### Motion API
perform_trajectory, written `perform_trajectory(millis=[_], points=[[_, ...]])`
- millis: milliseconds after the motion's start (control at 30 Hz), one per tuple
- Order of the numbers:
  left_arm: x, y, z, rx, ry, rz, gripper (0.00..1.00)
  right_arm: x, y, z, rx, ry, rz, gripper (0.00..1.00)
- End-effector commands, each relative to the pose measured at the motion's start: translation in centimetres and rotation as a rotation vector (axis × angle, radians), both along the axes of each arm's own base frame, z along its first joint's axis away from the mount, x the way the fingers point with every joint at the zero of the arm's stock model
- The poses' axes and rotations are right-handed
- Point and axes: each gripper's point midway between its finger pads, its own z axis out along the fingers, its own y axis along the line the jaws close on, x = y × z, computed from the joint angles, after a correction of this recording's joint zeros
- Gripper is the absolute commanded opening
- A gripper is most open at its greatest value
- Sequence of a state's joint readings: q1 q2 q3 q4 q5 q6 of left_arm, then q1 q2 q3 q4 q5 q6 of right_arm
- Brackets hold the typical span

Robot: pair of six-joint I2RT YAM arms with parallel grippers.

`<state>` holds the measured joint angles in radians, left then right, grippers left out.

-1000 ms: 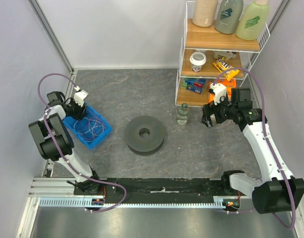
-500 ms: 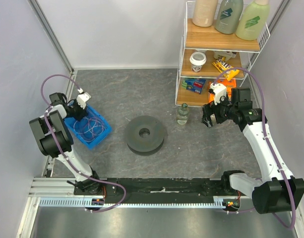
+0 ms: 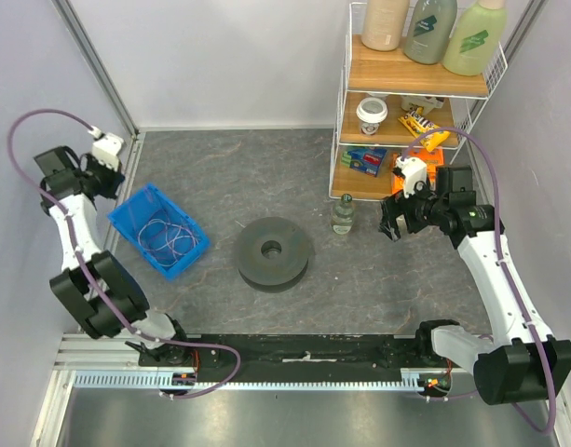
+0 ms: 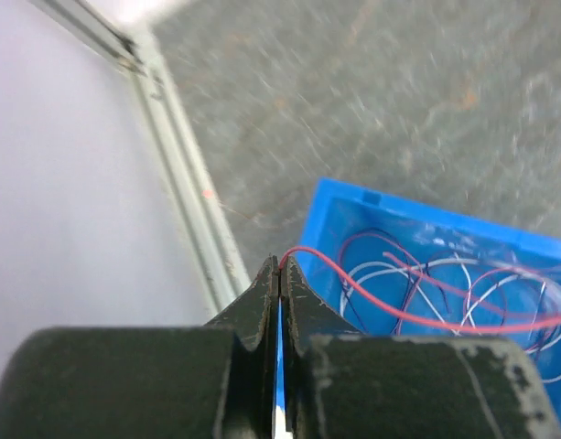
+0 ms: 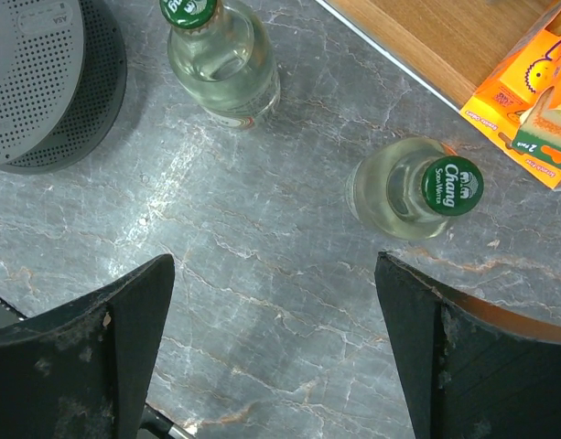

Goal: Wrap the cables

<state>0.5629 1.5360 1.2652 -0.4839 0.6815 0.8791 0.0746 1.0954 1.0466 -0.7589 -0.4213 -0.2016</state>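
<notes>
Grey marbled surface [image 3: 266, 177] fills a white-walled booth, with a wire shelf rack [image 3: 415, 84] of bottles and snacks in the far right corner. A blue bin [image 3: 181, 215] sits near the left edge, and the cables [image 3: 166, 240] lie in it as loose pale loops. The left pincer [image 4: 280, 270] is raised near the far left corner, beyond the bin. Its tips are pressed together on one red cable [image 4: 353, 279], which arcs from the tips down into the bin among the other loops. A dark perforated spool [image 3: 273, 252] lies flat mid-surface, apart from the bin. The right pincer [image 5: 271, 274] hangs wide and holds nothing, over bare surface in front of the rack. Two green-capped glass bottles [image 5: 417, 187] stand just beyond its tips.
</notes>
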Motion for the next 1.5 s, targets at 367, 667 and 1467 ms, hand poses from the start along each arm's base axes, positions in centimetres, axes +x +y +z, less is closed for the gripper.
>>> perform_trajectory(millis=[367, 667, 1467], points=[[-2.6, -4.0, 29.5, -0.380, -0.413, 0.246, 0.02, 1.0, 1.4, 6.0, 0.064, -0.136, 0.072, 0.98], [-4.6, -6.0, 38.6, -0.453, -0.607, 0.220, 0.02, 0.9, 2.3, 6.9, 0.101, -0.156, 0.112, 0.98], [-12.0, -24.7, 52.2, -0.936, -0.707, -0.556, 0.02, 3.1, 14.6, 13.7, 0.443, -0.479, 0.309, 0.98]])
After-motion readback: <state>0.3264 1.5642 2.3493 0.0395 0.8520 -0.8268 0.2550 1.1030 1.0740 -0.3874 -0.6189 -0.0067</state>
